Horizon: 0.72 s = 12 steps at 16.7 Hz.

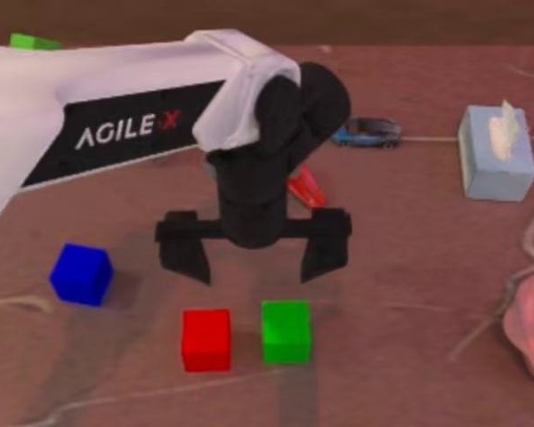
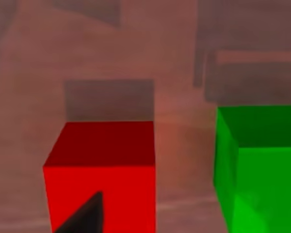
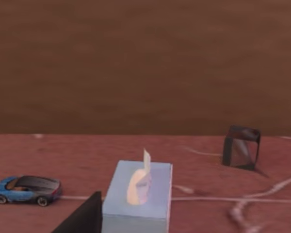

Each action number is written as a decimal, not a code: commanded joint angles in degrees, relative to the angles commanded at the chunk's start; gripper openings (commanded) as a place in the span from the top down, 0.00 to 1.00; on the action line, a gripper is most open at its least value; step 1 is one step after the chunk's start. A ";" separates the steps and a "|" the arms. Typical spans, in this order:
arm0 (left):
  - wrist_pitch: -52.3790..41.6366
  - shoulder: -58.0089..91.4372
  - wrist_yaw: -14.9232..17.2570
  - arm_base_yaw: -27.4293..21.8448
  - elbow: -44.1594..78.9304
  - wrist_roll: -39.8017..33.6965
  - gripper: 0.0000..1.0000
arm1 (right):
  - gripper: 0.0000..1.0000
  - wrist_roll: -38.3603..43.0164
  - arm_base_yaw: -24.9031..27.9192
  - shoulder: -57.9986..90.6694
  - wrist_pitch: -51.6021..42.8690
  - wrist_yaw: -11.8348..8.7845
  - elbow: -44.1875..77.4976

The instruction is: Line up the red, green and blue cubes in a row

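Top view shows reddish-brown marbled table (image 1: 409, 374) beneath the left claw (image 1: 254, 258), spread wide, gripping nothing.

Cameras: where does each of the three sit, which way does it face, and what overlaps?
Top view: overhead, looking down at the table; left gripper open above the red cube and green cube.
Left wrist view: close over the same cubes; one fingertip shows.
Right wrist view: low, facing the tissue box and toy car, both shared with the top view.

1. The red cube (image 1: 206, 339) sits just beside the green cube (image 1: 286, 331), at its 9 o'clock.
2. The blue cube (image 1: 81, 273) lies apart, at their 10 o'clock.
3. The tissue box (image 1: 496, 153) stands at 2 o'clock.
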 joint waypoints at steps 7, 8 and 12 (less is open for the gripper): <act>2.82 -4.36 0.03 18.51 -8.18 26.33 0.00 | 0.00 0.00 0.00 0.00 0.00 0.00 0.00; 3.29 -5.09 0.02 21.25 -9.43 30.20 0.00 | 0.00 0.00 0.00 0.00 0.00 0.00 0.00; 4.99 -7.64 0.05 29.79 -13.20 41.00 0.00 | 0.00 0.00 0.00 0.00 0.00 0.00 0.00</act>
